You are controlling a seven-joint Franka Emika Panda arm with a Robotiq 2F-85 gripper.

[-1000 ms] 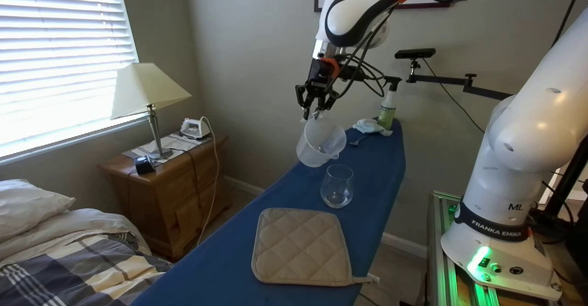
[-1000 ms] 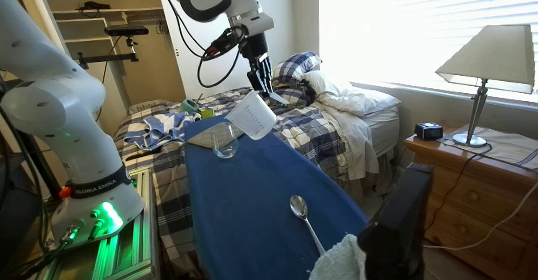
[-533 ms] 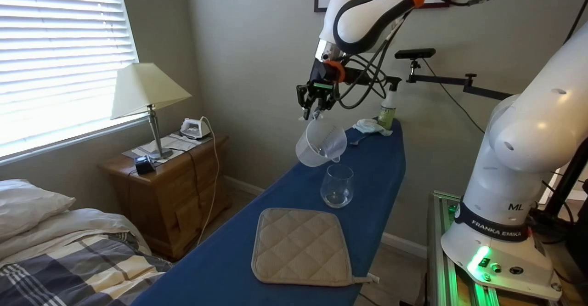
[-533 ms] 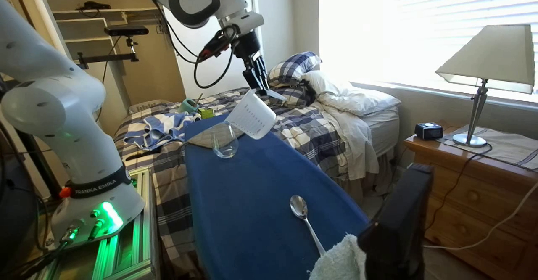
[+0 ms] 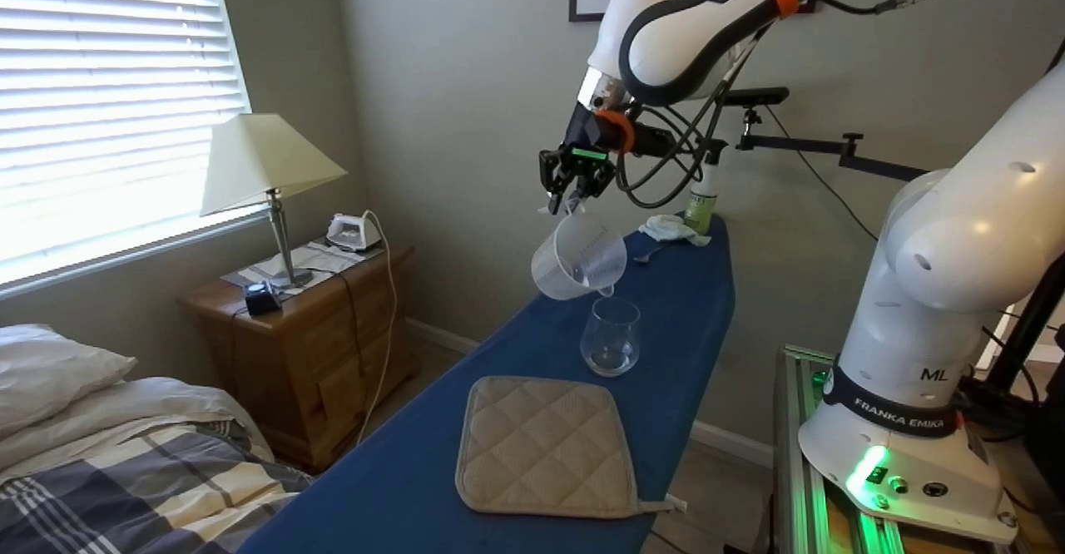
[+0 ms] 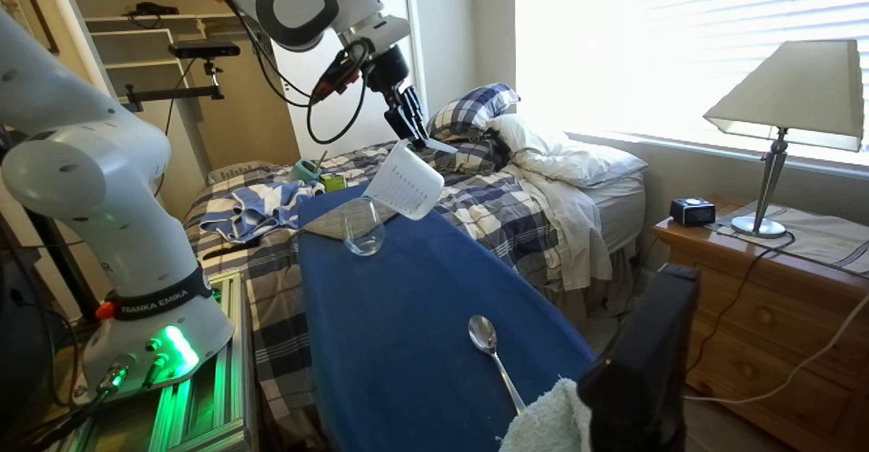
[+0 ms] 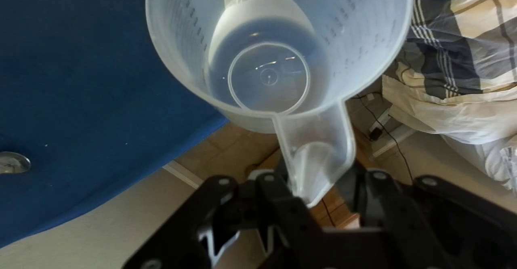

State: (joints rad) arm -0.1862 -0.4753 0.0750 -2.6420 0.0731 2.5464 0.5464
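Note:
A translucent measuring cup (image 5: 574, 267) hangs tilted above a blue ironing board (image 5: 391, 471) in both exterior views (image 6: 407, 184). My gripper (image 5: 566, 203) is shut on its handle, with the handle between the fingers in the wrist view (image 7: 315, 176). The wrist view looks into the cup (image 7: 173, 55), where what looks like clear liquid lies at the bottom. A stemless clear glass (image 5: 611, 350) stands upright on the board, just below and beside the cup's spout side. It also shows in an exterior view (image 6: 364, 235). The fingertips are partly hidden by the handle.
A quilted pot holder (image 5: 545, 446) lies on the board by the glass. A spoon (image 6: 483, 335), a cloth (image 5: 672, 228) and a spray bottle (image 5: 701, 200) are at the board's far end. A bed (image 6: 489, 214) and a nightstand with a lamp (image 5: 270, 163) stand alongside.
The arm and wrist have leaned over, swinging toward the robot base side. The cup stays almost in place, shifted slightly and tilted a little more. The glass has not moved.

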